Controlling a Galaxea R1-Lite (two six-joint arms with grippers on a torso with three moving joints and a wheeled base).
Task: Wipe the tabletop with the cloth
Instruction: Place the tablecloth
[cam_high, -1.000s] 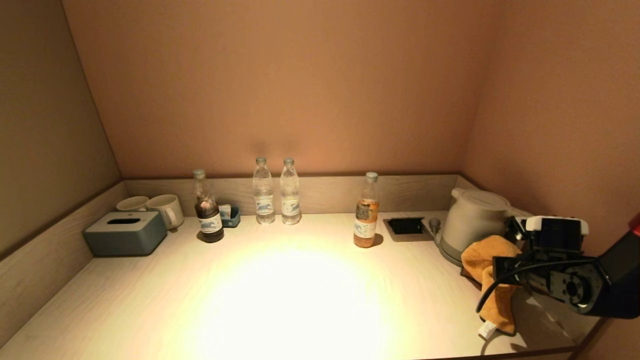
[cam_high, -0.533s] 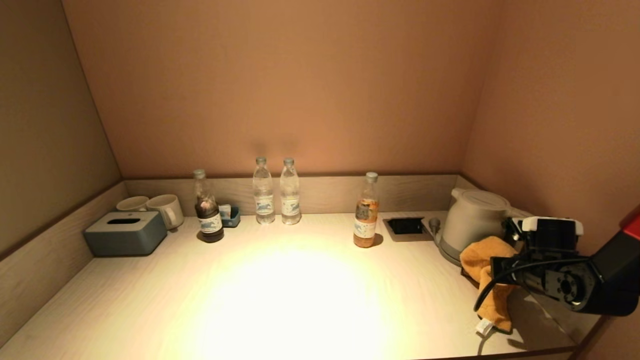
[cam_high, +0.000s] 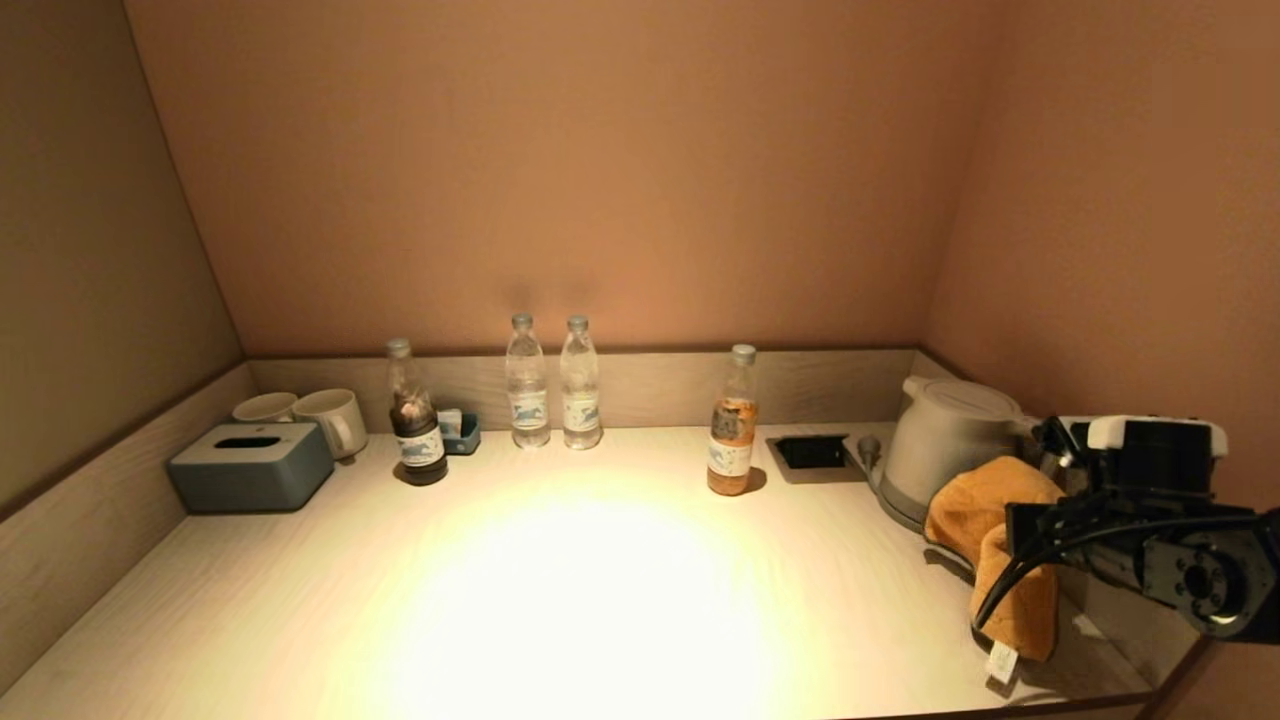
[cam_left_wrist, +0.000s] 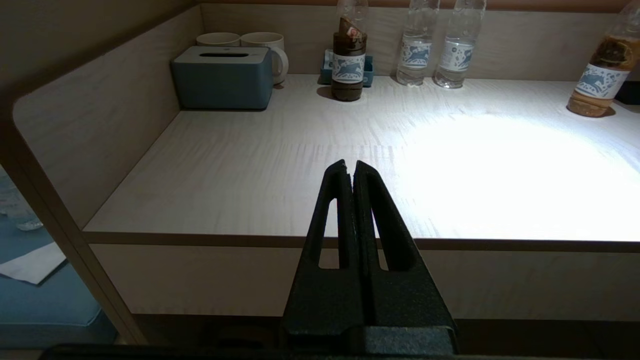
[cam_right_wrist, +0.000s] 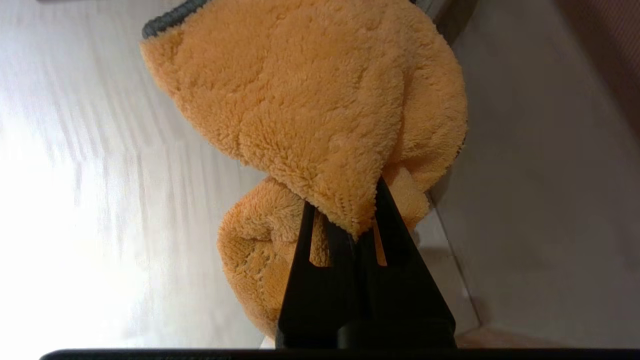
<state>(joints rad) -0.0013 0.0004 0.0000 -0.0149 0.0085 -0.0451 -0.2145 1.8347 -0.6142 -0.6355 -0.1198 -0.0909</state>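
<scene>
**Cloth carried toward the right wall**

Since a second ago the right gripper (cam_right_wrist: 350, 220) has shifted rightward, taking the orange cloth (cam_high: 1000, 530) with it. Its fingers are clamped on a fold; the cloth hangs beside the kettle (cam_high: 945, 445), its lower end at the tabletop (cam_high: 600, 600). Unwiped surface lies to the left of it. Left gripper (cam_left_wrist: 350, 172), fingers together, waits before the front edge

The cloth (cam_right_wrist: 320, 110) is a fluffy orange microfibre piece with a dark stitched edge and a small white tag at its lowest corner. It is bunched and folded, one fold pinched between the closed jaws of the right gripper (cam_right_wrist: 350, 220). The rest bulges beyond the jaw tips and droops beneath them toward the pale wood-grain tabletop (cam_high: 600, 600).
</scene>
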